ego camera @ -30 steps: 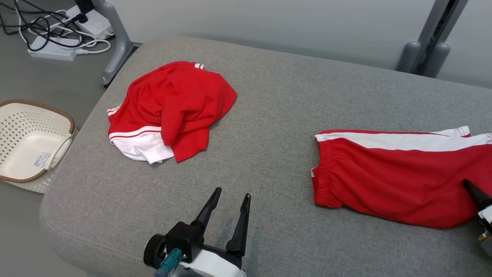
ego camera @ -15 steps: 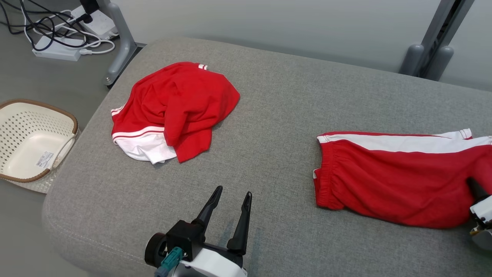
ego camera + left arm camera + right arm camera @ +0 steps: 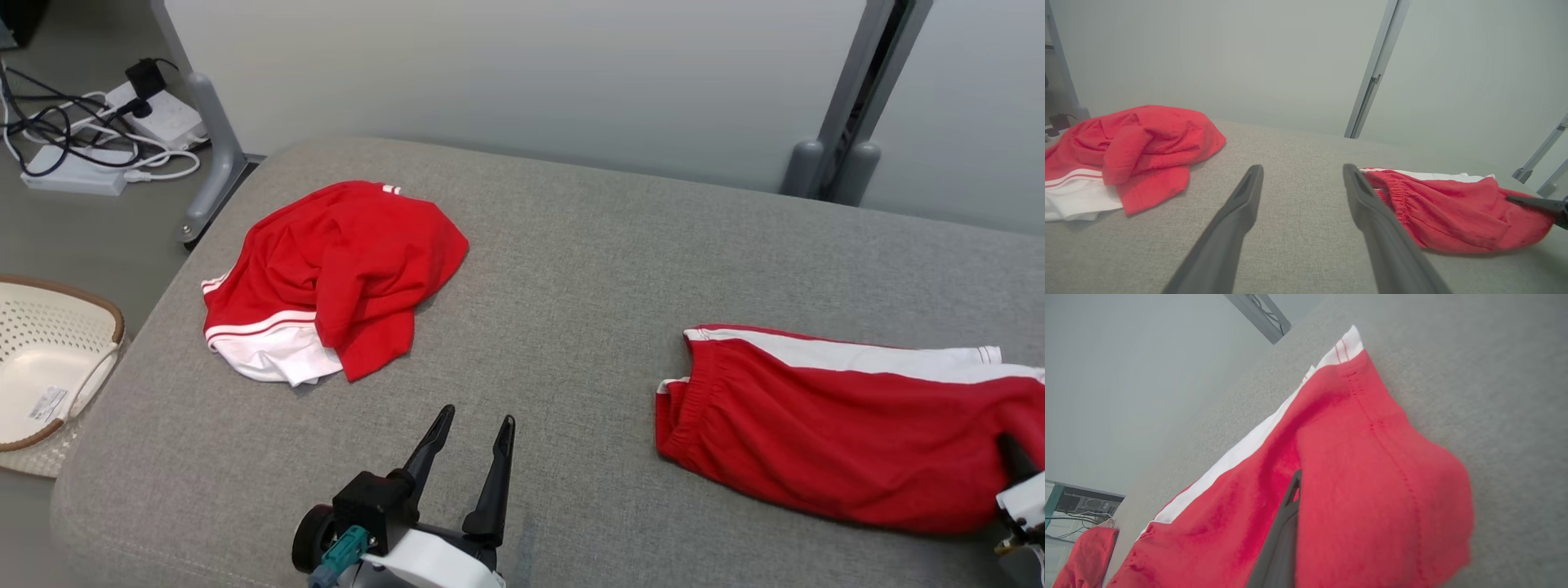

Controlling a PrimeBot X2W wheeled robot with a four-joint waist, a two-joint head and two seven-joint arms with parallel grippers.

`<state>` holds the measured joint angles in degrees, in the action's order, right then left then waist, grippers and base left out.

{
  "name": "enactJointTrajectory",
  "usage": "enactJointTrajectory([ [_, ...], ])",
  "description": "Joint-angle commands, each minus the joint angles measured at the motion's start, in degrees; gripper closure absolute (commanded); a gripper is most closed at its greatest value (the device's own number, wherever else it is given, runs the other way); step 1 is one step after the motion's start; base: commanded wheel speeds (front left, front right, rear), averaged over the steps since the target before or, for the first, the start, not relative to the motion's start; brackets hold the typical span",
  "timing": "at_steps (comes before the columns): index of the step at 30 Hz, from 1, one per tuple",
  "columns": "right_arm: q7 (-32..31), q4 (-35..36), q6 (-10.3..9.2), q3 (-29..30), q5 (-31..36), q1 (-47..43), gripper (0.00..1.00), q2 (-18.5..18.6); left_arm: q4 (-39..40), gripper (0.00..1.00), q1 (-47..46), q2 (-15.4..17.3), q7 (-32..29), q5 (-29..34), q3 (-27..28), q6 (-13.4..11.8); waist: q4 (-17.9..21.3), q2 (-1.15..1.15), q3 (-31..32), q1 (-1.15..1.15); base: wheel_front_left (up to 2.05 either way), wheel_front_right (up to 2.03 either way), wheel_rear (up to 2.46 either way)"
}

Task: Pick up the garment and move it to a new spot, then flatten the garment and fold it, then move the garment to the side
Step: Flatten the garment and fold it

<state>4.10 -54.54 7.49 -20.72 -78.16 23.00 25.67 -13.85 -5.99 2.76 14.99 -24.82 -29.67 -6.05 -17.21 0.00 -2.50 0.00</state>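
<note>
The shorts [image 3: 833,441] are matt red cloth, the cushion [image 3: 571,269] rough grey weave, the basket [image 3: 49,327] seemingly plastic.

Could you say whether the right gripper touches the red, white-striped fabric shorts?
Touching: the right wrist view shows the right gripper pinching the red shorts.

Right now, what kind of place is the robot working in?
Probably an indoor lab or test room: a grey upholstered bench before plain partition panels, power strips and cables on the floor, and a perforated basket beside the bench.
</note>
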Motion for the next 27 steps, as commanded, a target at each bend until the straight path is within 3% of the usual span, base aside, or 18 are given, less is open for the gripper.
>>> enactJointTrajectory([
  [1,0.60,-0.48,0.00,0.07,-0.37,-1.01,1.00,0.24,-0.25,0.00,0.61,0.28,0.18,-0.34,0.44,0.51,1.02,0.00,1.21,0.00,0.00,0.00,0.00],
  [11,2.34,-7.83,0.00,-0.30,-0.62,-5.32,1.00,0.61,-1.12,0.00,1.96,0.26,0.18,-0.99,2.75,2.05,4.11,0.00,4.24,0.00,0.00,0.00,0.00],
  [18,6.79,-12.40,0.00,-1.78,2.16,-2.81,1.00,0.38,-1.14,0.00,1.67,0.28,0.18,-1.11,2.61,2.23,5.32,0.00,4.06,0.00,0.00,0.00,0.00],
  [27,10.99,-11.28,0.00,-6.08,9.90,1.28,1.00,-1.30,-1.62,0.00,0.88,0.27,0.18,-0.71,3.55,2.78,5.25,0.00,5.14,0.00,0.00,0.00,0.00],
])
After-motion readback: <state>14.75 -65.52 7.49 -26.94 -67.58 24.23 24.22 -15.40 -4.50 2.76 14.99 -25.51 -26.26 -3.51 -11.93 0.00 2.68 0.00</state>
